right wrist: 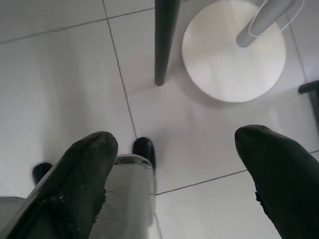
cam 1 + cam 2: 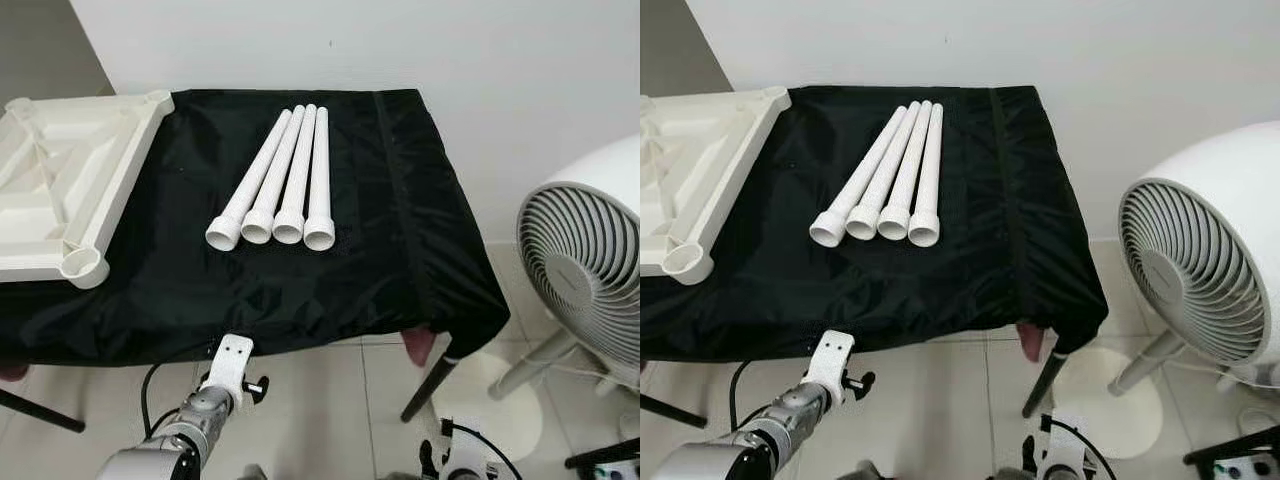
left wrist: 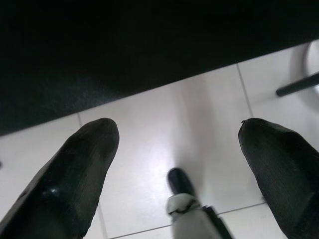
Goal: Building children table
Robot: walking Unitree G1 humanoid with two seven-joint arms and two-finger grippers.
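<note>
Legs [image 2: 280, 180], four white plastic tubes, lie side by side on the black cloth [image 2: 400, 230], well ahead of and above both pincers. They look light, stiff and smooth, so likely slippery; mid-shaft seems the surest grip, clear of the flared ends. Tabletop [image 2: 60, 180] lies upside down just beyond the left pincer's side, its corner socket [image 2: 85, 265] empty. Left pincer [image 3: 179, 149] hangs wide open over floor tiles, holding nothing; right pincer [image 1: 174, 154] likewise, near the fan [image 2: 590, 270] base.
</note>
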